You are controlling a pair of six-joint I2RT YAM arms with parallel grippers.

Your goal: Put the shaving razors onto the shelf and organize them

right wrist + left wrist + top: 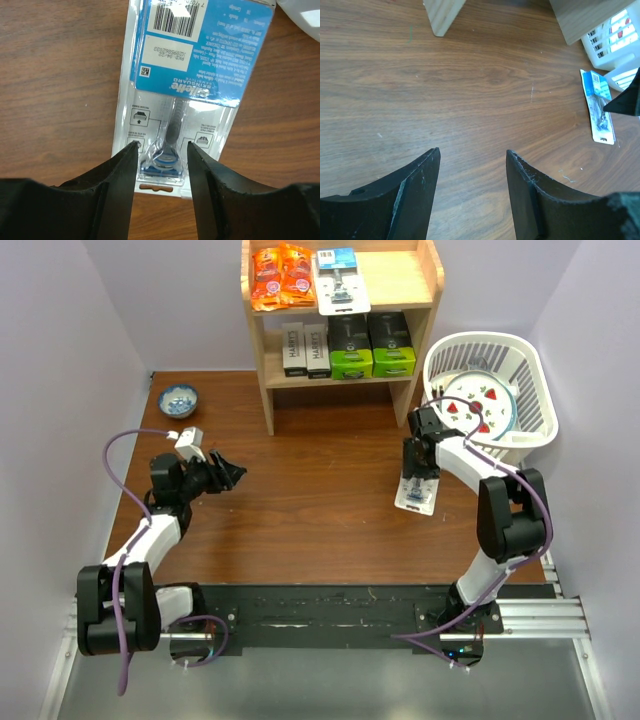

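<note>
We look down on a brown wood-grain table (320,530) enclosed by pale lilac walls. At its far edge stands a light wooden shelf (427,300) with two boards.

One Gillette blister card (200,65) lies flat on the table, right of centre, just in front of a white slatted basket (535,380). The right gripper (161,146) is down over the middle of this card. Its two black fingers (120,180) stand on either side of the clear bubble covering the razor head. The razor's handle runs away from them towards the blue header. The fingers only flank the bubble and do not yet pinch it.

The left gripper (472,152) hovers over bare table on the left, well apart from the card, its fingers spread and holding nothing.

On the shelf's top board a second blister card (338,285) lies beside orange snack packets (281,277). On the lower board two HARRY'S boxes stand beside two black boxes with green ends (350,345).
</note>
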